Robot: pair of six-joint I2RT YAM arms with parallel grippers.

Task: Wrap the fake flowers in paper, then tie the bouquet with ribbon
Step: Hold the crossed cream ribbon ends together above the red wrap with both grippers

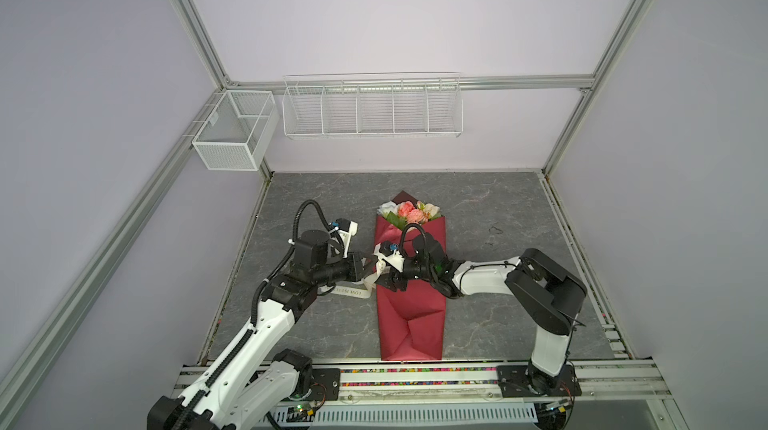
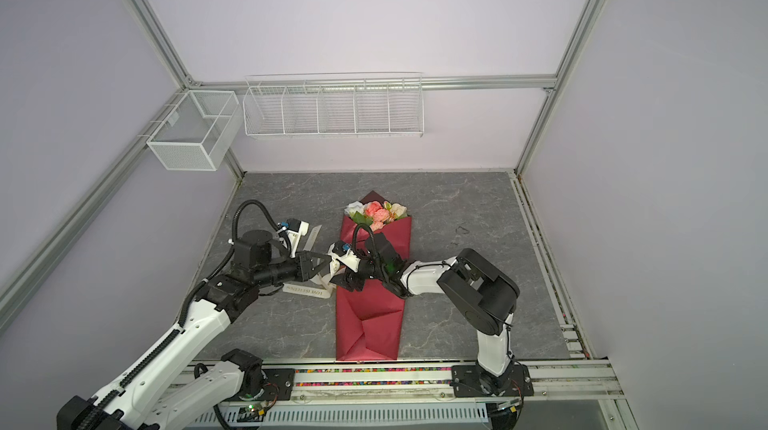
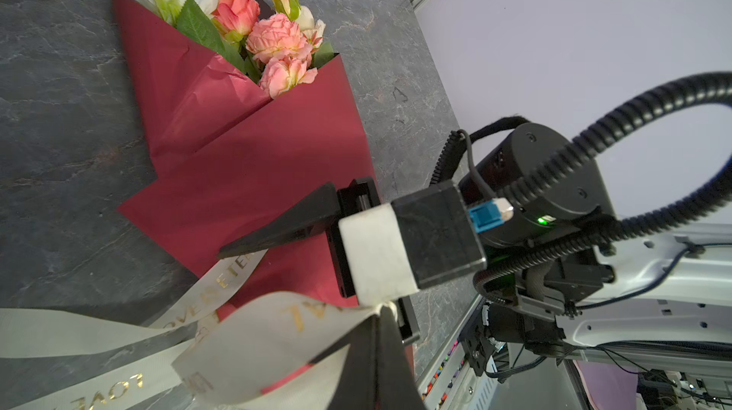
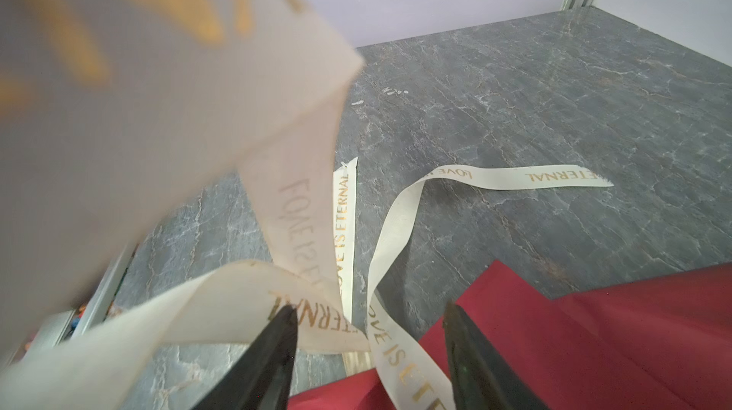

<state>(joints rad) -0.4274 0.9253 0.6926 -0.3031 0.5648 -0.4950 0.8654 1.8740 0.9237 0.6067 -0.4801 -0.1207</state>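
Grey marbled tabletop, pale lilac walls, and lying lengthwise down the middle is the bouquet of fake flowers. It is rolled in dark-red paper, with the pink and cream heads towards the back wall. The left gripper is pinched fully closed on a loop of the cream ribbon, just off the paper's left edge. The right gripper reaches across the wrap to meet it. Its jaws stand apart with one lettered strand running between them and nothing clamped.

I'd say the knot is mid-making: the strands cross loosely beside the wrap, not cinched. To do this well, the left should hold tension while the right closes on that single strand near the crossing, clear of the paper. Then it should draw outward, level with the table, so the tie tightens round the wrap rather than sliding along it.
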